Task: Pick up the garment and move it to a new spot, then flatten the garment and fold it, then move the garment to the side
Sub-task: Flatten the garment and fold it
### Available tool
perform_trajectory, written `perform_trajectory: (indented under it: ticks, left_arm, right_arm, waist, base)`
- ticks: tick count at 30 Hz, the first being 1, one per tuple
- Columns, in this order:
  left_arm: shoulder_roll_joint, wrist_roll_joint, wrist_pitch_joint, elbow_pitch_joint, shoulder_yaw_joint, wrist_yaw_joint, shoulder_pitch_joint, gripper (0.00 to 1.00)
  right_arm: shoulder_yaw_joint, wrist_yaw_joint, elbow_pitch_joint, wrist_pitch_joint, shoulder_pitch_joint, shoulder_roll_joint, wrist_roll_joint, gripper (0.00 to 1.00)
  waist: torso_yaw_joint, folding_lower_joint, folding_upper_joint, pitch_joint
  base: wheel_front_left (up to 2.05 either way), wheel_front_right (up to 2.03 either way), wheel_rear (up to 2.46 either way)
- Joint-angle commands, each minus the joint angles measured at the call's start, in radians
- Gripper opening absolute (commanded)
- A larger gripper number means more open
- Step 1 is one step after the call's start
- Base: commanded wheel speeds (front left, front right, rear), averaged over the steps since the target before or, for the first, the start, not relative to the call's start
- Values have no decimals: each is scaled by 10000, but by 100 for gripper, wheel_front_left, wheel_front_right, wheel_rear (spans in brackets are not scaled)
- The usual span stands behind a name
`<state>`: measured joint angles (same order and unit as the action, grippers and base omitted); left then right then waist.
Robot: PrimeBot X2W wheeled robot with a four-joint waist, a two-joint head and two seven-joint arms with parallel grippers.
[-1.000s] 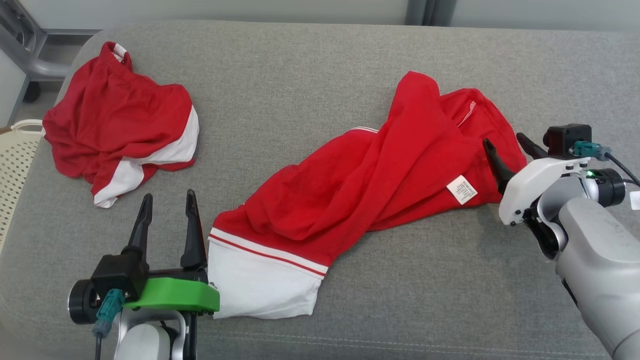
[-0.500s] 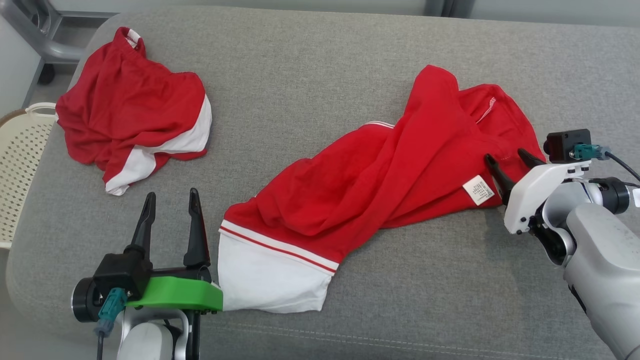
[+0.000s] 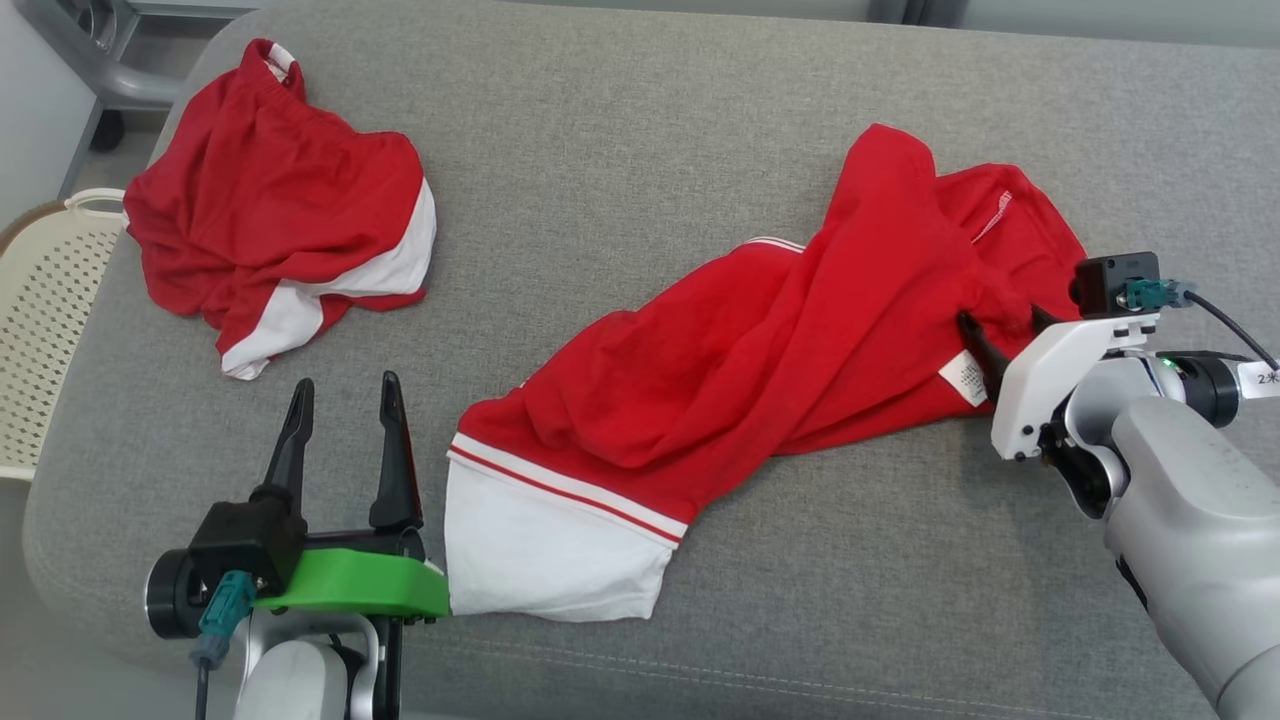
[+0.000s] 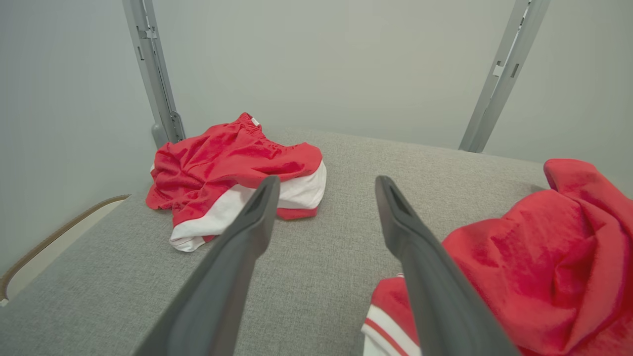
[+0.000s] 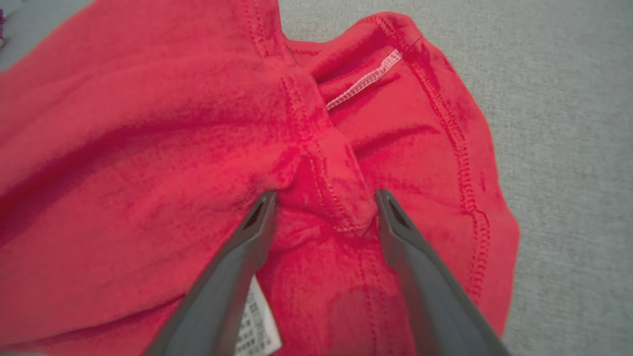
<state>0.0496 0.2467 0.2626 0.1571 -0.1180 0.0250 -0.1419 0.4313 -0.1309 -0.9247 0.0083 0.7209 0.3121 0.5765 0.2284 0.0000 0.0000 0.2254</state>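
The garment (image 3: 760, 360), red with a white hem band (image 3: 550, 550), lies stretched across the grey cushion from the lower middle to the right. My right gripper (image 3: 1003, 325) is open at its right end, beside the white care label (image 3: 965, 380). In the right wrist view the right gripper (image 5: 326, 198) has its fingers pressed into the garment (image 5: 148, 148), straddling a stitched fold (image 5: 326, 183). My left gripper (image 3: 346, 385) stands open just left of the white hem, holding nothing. In the left wrist view the left gripper (image 4: 327, 183) has the garment (image 4: 534, 267) at its right.
A second red and white garment (image 3: 280, 220) lies crumpled at the cushion's far left, also in the left wrist view (image 4: 232, 168). A cream perforated basket (image 3: 40, 330) stands off the left edge. Grey metal posts (image 4: 153, 74) rise behind the cushion (image 3: 640, 120).
The head camera has shifted, sliding the whole picture. My right gripper has pushed further onto the garment's right end and lower into the cloth. The left gripper has stayed put.
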Motion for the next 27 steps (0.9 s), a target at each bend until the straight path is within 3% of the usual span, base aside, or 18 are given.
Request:
perform_trajectory:
  ticks: [1,2,15,19,27]
  left_arm:
    - [18,-37,25,8,12,-48,-126,100]
    - [18,-36,25,15,13,-38,-135,100]
    - [18,-138,25,179,130,19,276,100]
    - [19,-213,25,214,173,-38,446,100]
    - [19,-213,25,94,311,49,739,100]
  right_arm:
    - [102,3,-56,-91,86,-35,-60,44]
    - [153,3,-74,-138,127,-47,-19,1]
    - [580,3,794,-925,-494,221,988,0]
    - [526,1,2084,-535,-1233,300,2107,0]
    - [-121,1,5430,565,-3208,1594,3115,0]
  waist:
    - [17,0,0,-4]
    - [17,0,0,-14]
    - [-521,0,0,-676]
    - [-773,0,0,-981]
    - [-1307,0,0,-1104]
  base:
    - [0,0,0]
    - [0,0,0]
    - [0,0,0]
    - [0,0,0]
    - [0,0,0]
